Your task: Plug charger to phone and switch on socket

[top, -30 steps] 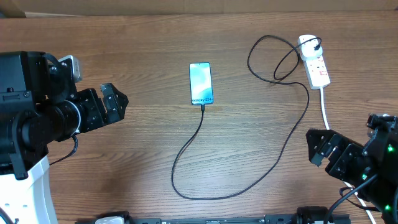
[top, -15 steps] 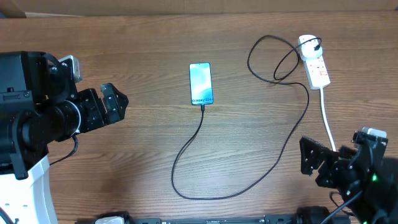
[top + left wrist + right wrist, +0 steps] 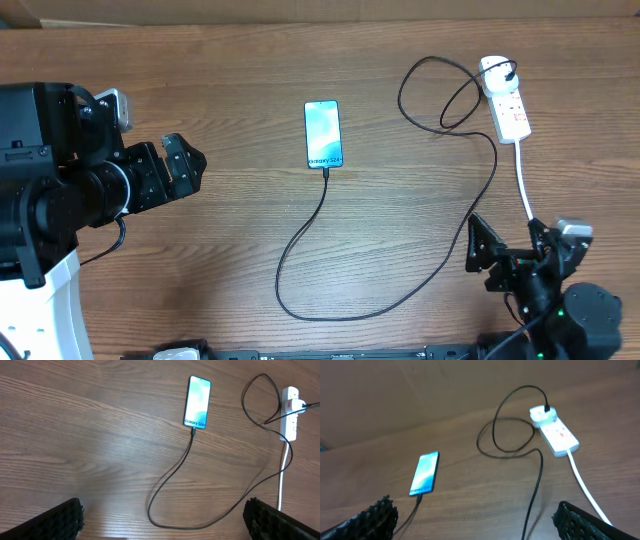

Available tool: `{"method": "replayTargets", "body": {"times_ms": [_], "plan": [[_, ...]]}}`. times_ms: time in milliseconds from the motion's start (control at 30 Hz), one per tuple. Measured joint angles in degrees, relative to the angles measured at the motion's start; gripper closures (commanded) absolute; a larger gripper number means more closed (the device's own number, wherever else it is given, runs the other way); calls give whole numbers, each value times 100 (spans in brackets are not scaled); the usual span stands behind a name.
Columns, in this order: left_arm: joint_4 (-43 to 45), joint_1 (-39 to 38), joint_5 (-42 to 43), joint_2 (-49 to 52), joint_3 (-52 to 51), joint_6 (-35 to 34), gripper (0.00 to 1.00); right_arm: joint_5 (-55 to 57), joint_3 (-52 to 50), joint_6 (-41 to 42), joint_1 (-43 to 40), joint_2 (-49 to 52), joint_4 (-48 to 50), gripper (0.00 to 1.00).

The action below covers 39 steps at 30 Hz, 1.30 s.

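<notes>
- Left gripper point(image 3: 188, 165): at the left side of the wooden table point(image 3: 230, 260), claw spread wide and holding nothing. In the left wrist view its two fingers point(image 3: 60, 520) sit at the bottom corners with the cable's curve between them. Well apart from the phone.
- Phone point(image 3: 323, 134): lies flat mid-table, screen up and lit pale blue, "Galaxy S24+" along the near short end.
- Charger point(image 3: 325, 188): the black connector tip sits in the phone's near short end. The cable runs toward the near edge, curves right, climbs back and makes a loop just left of the socket. Its white plug is seated in the strip's far end.
- Socket point(image 3: 508, 108): white power strip at the far right, red marks on its face; I cannot tell the switch position. Its thick white cord point(image 3: 522, 175) runs toward the near edge.
- Right gripper point(image 3: 508, 242): near right, claw spread wide and empty, with the white cord passing close by its fingers point(image 3: 580, 522).
</notes>
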Motion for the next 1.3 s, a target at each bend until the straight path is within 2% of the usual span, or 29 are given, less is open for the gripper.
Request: {"method": "replayTargets", "body": {"times_ms": [567,800,1067,1300], "plan": [[0,0,0,0,0,-2,1,37,-2155,-243,-2,-1032,2664,0],[0,0,0,0,0,0,0,50,-2470,-249,-2,-1099,2953,0],[0,0,0,0,-2,-2,1,101,-3123,-258,0,-1110,4203,0],[0,0,0,0,0,0,0,195,-3482,-267,0,-1113,4776,0]]}}
